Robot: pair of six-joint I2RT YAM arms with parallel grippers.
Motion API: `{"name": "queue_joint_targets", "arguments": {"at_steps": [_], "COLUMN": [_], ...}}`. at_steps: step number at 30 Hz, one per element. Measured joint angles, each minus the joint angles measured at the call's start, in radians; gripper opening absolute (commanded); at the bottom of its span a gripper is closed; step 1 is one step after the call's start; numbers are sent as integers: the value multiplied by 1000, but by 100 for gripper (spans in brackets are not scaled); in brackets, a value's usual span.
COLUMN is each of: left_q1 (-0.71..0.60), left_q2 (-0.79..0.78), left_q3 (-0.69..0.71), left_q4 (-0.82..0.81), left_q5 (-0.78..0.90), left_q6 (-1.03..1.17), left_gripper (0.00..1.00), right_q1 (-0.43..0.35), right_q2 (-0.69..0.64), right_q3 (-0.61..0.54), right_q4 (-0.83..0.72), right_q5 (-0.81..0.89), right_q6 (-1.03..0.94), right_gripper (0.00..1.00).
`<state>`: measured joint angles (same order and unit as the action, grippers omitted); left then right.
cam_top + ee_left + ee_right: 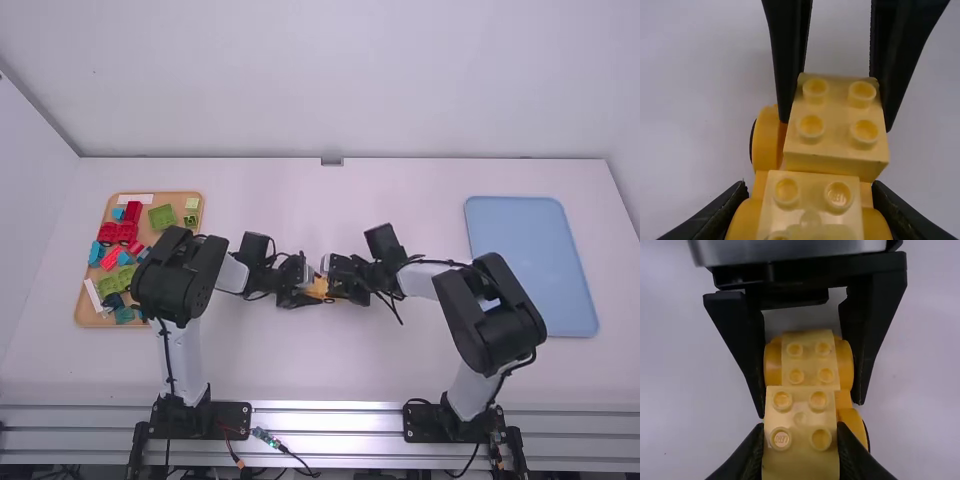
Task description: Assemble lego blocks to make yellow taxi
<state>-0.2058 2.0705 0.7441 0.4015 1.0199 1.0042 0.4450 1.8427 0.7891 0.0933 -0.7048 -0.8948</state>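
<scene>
White table (pixel 300 365) against a pale wall (pixel 330 100); we have both arms reaching in to one small build at the middle, between the trays.

Left gripper (pixel 810 202): closed about the wheeled base (pixel 844 399), one finger to each side at its left end. Right gripper (pixel 800 437): also closed, pinching the raised block (pixel 838 111) by its two sides. Both hold the same build, held up between them.

Progress, as we judge it: wheels on, one lower block (pixel 810 357) lying on the base at the left end, the raised block over its right part. We can't tell whether the raised block is pressed fully home; its top stands higher than its neighbour's. We'd call this mid-assembly: seating the raised block seems to be the step in hand, then whatever else the taxi needs, then letting go.

Look of the build: pale yellow blocks with round studs, four on the raised one, over a deeper orange-yellow base. Wheels the same deep yellow; one wheel (pixel 766 142) shows a dark rim at its side. The two blocks sit end to end, roughly in line.

Farther out: at left, an orange-brown tray (pixel 92 320) of loose blocks (pixel 133 212), red, green and blue. At right, a blue tray (pixel 530 270).
</scene>
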Motion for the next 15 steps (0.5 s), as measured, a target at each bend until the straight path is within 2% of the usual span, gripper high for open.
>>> {"name": "queue_joint_targets", "arguments": {"at_steps": [6,15], "left_q1": [0,-1], "left_q2": [-4,-4], "left_q3": [8,1], "left_q4": [-57,-29], "left_q5": [11,13], "left_q6": [51,47], "left_gripper": [13,16], "right_q1": [0,5], "right_q2": [0,0], "right_q3": [0,1], "right_q4": [9,-12], "right_q5": [16,12], "right_q6": [-2,-1], "right_gripper": [9,8]}}
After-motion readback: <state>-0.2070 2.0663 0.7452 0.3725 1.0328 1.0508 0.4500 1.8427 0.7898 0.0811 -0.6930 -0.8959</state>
